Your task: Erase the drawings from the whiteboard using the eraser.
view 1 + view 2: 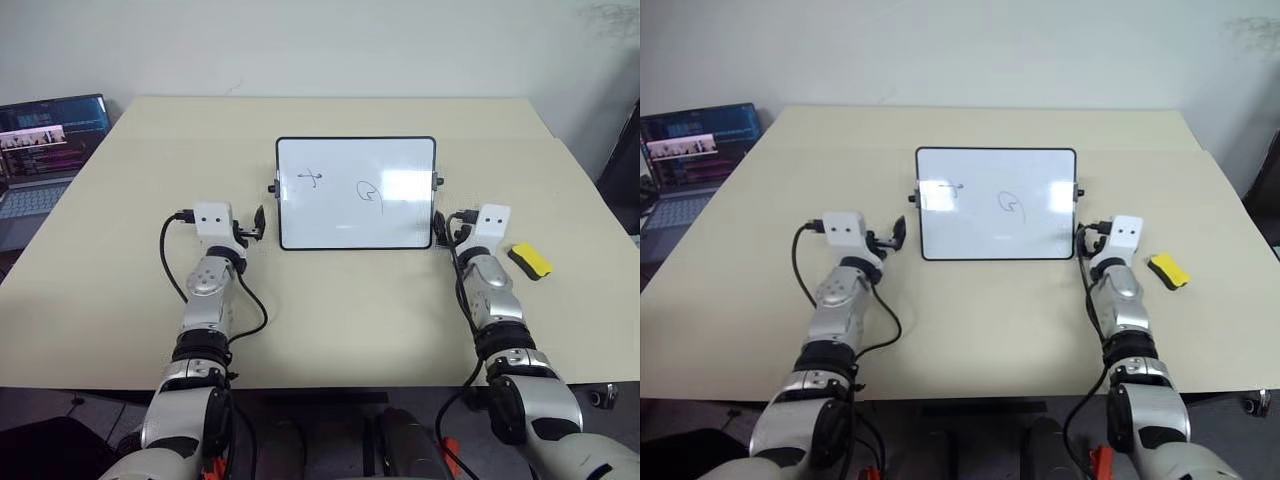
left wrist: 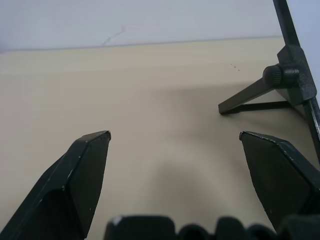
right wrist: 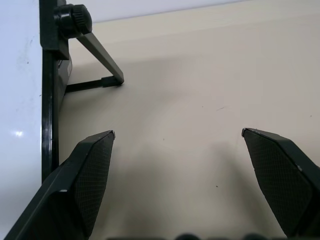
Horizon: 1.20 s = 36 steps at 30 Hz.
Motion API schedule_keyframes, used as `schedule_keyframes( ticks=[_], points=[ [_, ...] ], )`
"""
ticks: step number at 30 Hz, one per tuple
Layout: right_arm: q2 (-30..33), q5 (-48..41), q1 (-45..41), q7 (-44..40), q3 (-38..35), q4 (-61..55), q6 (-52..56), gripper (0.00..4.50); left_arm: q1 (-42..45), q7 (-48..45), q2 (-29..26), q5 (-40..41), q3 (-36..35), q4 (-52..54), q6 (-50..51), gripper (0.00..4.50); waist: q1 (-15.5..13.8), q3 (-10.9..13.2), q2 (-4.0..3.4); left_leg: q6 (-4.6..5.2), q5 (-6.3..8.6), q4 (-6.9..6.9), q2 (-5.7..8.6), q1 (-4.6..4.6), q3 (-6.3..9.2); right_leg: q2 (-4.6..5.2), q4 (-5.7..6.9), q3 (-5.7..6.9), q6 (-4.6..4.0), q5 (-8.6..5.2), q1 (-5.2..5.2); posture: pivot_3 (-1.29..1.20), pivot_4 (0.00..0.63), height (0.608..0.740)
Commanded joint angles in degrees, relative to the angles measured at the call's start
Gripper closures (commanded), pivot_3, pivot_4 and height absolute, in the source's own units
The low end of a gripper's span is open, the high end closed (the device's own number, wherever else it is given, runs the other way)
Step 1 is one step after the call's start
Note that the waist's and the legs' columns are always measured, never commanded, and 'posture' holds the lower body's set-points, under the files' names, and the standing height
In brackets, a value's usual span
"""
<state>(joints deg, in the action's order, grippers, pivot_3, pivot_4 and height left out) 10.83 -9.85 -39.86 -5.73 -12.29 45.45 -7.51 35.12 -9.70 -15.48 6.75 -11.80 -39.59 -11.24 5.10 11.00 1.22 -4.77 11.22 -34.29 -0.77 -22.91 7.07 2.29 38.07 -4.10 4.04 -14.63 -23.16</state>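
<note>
The whiteboard point(image 1: 355, 215) stands propped upright at the middle of the tan table, on a small black stand point(image 2: 252, 97). It carries the drawings: a cross-like squiggle point(image 1: 314, 179) on its left part and a rounded loop point(image 1: 370, 192) near its centre. The eraser point(image 1: 530, 260), yellow on top with a black base, lies on the table to the right of the board. My left gripper point(image 1: 255, 228) hovers open just off the board's lower left corner. Just off the lower right corner is my right gripper point(image 1: 447, 228), also open, with the eraser a short way to its right. Neither holds anything.
An open laptop point(image 1: 50, 150) sits past the table's left edge. A dark object point(image 1: 625, 170) stands off the table's far right side. The board's side knobs point(image 3: 72, 19) and stand legs stick out close to both grippers.
</note>
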Motion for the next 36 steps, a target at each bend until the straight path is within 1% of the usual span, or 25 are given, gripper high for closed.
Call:
schedule_keyframes(
  ticks=[1, 9, 15, 19, 22, 27, 33, 36],
  points=[
    [0.09, 2.16, -1.51, 2.56, 0.56, -1.10, -2.95, 0.02, 0.44, -1.23, -1.62, 0.68, -0.52, 2.36, 0.50, 0.00, -0.04, 0.00, 0.00, 0.00, 0.00, 0.00, 0.00, 0.00, 0.00, 0.00, 0.00, 0.00, 0.00, 0.00, 0.00, 0.00, 0.150, 0.740],
    [0.64, 2.43, -0.85, 2.19, 0.48, -1.69, -2.77, 0.02, 2.92, -2.26, -1.70, 0.63, -0.05, -0.30, 0.53, 0.00, -0.10, 0.00, 0.00, 0.00, 0.00, -0.01, 0.00, -0.01, 0.00, 0.00, 0.00, 0.00, 0.00, 0.00, 0.00, 0.00, 0.150, 0.740],
    [1.63, 1.43, 1.54, -0.24, 0.32, -5.43, -1.17, 0.02, 3.04, -2.99, -0.76, 0.57, 0.18, -1.79, 0.65, 0.00, -0.13, 0.00, 0.00, 0.00, 0.00, 0.00, 0.00, -0.02, 0.00, 0.00, -0.02, 0.00, 0.00, 0.00, 0.00, 0.00, 0.150, 0.740],
    [1.81, 1.00, 4.34, -0.83, 0.39, -11.46, 2.04, 0.02, 2.11, -5.54, -0.58, 1.40, 0.41, 0.29, 1.26, 0.00, -0.18, 0.00, 0.00, 0.00, 0.00, 0.01, 0.00, -0.02, 0.00, 0.00, -0.02, 0.01, 0.00, 0.00, 0.00, 0.00, 0.150, 0.740],
    [2.40, 1.37, 5.30, -0.41, -0.25, -11.50, 2.40, 0.02, 2.63, -5.91, -0.91, 0.82, 0.46, -1.75, 2.05, 0.00, -0.15, 0.00, 0.00, 0.00, 0.00, 0.00, 0.00, -0.01, 0.00, 0.00, -0.01, 0.00, 0.00, 0.00, 0.00, 0.00, 0.150, 0.740],
    [3.05, 0.62, 6.71, -0.34, -1.26, -13.84, 3.00, 0.02, 3.24, -7.14, -0.73, 0.88, 0.63, -1.23, 1.59, 0.00, -0.19, 0.00, 0.00, 0.00, 0.00, 0.00, 0.01, -0.01, 0.00, 0.00, -0.01, 0.01, 0.00, 0.00, 0.00, 0.00, 0.150, 0.740],
    [4.39, -0.37, 7.76, -1.42, -1.94, -17.13, 4.62, 0.02, 3.98, -4.62, -2.43, -0.24, -0.37, -2.62, -0.07, 0.00, -0.18, 0.00, 0.00, 0.00, 0.00, 0.00, 0.00, -0.01, 0.00, 0.00, 0.00, 0.00, 0.00, 0.00, 0.00, 0.00, 0.150, 0.740],
    [5.35, -1.97, 8.02, -3.55, -2.09, -20.02, 6.73, 0.02, 3.74, -8.52, -4.44, 1.82, -1.01, -1.04, 1.49, 0.00, -0.14, 0.00, 0.00, 0.00, 0.00, 0.00, 0.00, -0.01, 0.00, 0.00, 0.00, 0.00, 0.01, 0.00, 0.00, 0.00, 0.150, 0.740]
  ],
)
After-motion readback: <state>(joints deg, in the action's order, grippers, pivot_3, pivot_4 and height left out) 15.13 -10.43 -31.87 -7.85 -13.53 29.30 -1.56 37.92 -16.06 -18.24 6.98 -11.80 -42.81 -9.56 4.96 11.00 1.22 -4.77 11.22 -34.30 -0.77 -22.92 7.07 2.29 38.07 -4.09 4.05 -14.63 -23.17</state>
